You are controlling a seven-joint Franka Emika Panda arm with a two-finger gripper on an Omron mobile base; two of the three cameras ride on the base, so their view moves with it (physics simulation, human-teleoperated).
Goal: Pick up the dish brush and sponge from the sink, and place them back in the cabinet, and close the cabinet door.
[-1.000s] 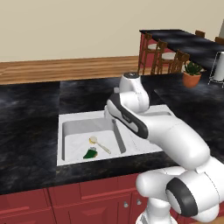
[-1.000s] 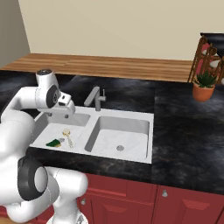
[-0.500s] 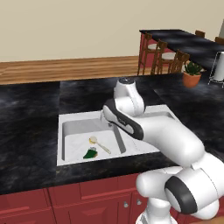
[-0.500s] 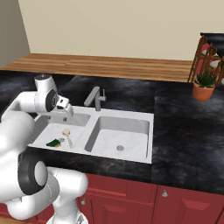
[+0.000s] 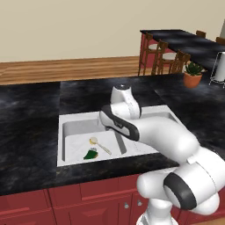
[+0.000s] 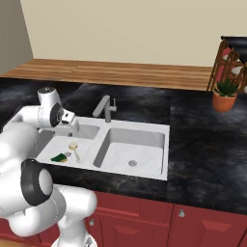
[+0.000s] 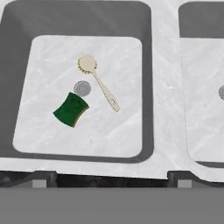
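Plainly, the coming move turns on how the dish brush (image 7: 97,81) lies under the claw; in the hand view it rests on the floor of the left basin of the sink (image 7: 160,92), its round cream head toward the far wall and its thin tan handle running down and to the right toward the divider, so its long axis sits on a diagonal across that view; the sponge (image 7: 71,109) lies just beside it on the left, near the drain (image 7: 82,89) but apart from the handle; the gripper (image 6: 70,123) hangs above that same basin, jaws spread as wide as they go and holding nothing; both things sit ahead of the fingertips and a little left of centre in the hand view, well below them; in the left base view the brush (image 5: 99,145) and the sponge (image 5: 91,154) lie at the near part of the basin, left of the arm; I judge the pick not yet begun, and the hand will likely need to move over the handle and roll so the jaws close across the thin handle rather than along it; the sponge looks close enough to be nudged if the descent drifts left.
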